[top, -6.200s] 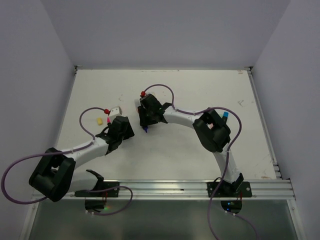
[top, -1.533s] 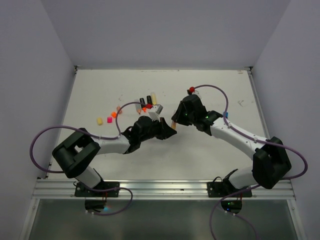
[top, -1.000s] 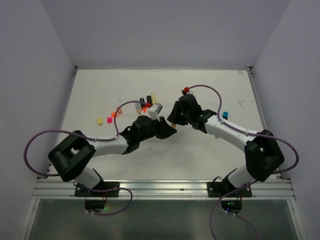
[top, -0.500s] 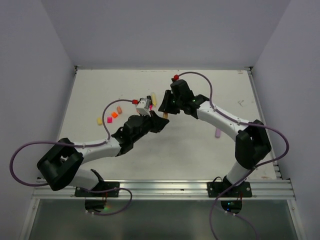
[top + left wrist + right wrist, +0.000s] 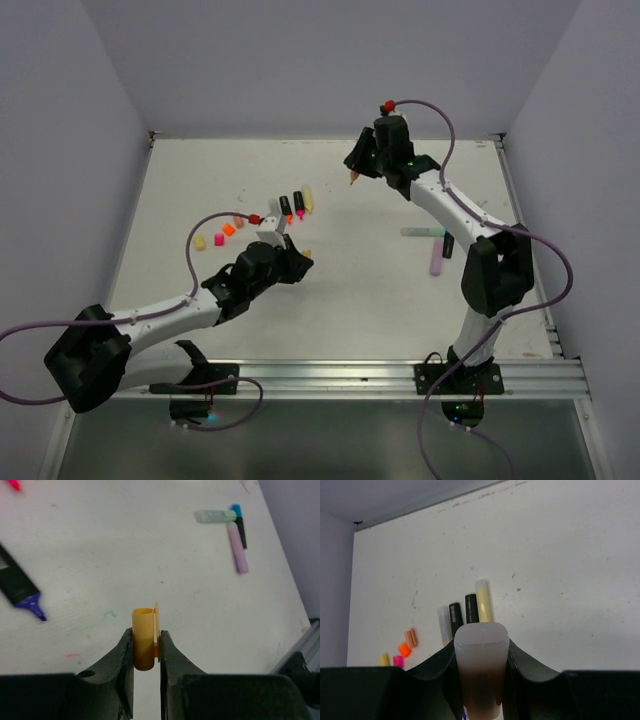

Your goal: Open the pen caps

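My left gripper (image 5: 298, 260) is shut on a stubby yellow-orange pen cap (image 5: 307, 253), held well above the table; in the left wrist view the cap (image 5: 143, 637) stands upright between the jaws of the gripper (image 5: 146, 636). My right gripper (image 5: 357, 166) is shut on an uncapped orange highlighter body (image 5: 352, 177), held high at the far middle; in the right wrist view its pale end (image 5: 481, 652) fills the jaws. Loose caps lie at the left: yellow (image 5: 199, 242), pink (image 5: 217, 239), orange (image 5: 229, 229) and peach (image 5: 238, 220).
Several uncapped highlighter bodies (image 5: 293, 205) lie in a row behind my left gripper and show in the right wrist view (image 5: 465, 612). A pale green highlighter (image 5: 422, 231), a purple one (image 5: 437, 258) and a black one (image 5: 449, 243) lie at the right.
The two grippers have pulled apart. My right gripper moved to the far side with the highlighter body. My left gripper drew back toward the near left with the cap.
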`<state>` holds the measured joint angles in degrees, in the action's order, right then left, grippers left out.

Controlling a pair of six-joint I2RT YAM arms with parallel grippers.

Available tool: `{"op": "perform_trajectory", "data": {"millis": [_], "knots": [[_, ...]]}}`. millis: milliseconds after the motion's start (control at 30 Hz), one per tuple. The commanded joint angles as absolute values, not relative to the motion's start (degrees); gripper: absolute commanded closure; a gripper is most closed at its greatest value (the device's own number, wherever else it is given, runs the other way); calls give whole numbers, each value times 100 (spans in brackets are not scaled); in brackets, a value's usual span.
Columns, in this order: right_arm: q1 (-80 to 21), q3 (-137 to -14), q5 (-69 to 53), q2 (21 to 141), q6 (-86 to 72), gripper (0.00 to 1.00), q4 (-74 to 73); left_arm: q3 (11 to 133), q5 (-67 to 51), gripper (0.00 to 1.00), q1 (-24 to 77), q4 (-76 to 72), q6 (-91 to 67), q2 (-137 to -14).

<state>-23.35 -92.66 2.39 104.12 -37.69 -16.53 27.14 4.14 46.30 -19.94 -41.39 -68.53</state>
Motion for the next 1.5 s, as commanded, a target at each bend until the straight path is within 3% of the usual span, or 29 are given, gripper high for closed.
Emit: {"op": "perform_trajectory", "data": {"millis": [0,333,600,900,1000,1133,1300,1467], "knots": [[-2697,-8800,35,10433,-3428,100,-1521,3277,1981,100,4291,-232,-4131,-6504],[-3726,-8367,-158,11197,-3015,100,-1187,3200,3067,100,3138,1722,-4938,-6283],[-4069,-8622,-229,11873,-2944,100,-1186,2971,3217,100,3041,1556,-5545,-7214],[-4157,-8956,-123,12287,-2795,100,-1327,2874,3445,99,3023,1372,-5695,-7347],[-4157,-9035,-141,12401,-2795,100,-1336,2865,3463,94,3023,1310,-5687,-7383],[-4166,-9114,-114,12498,-2795,99,-1336,2857,3516,76,3006,1327,-5678,-7400],[-4184,-9167,-141,12533,-2804,89,-1362,2874,3524,56,2997,1318,-5651,-7392],[-4236,-9176,-158,12525,-2786,80,-1389,2909,3542,47,2971,1353,-5651,-7374]]}}
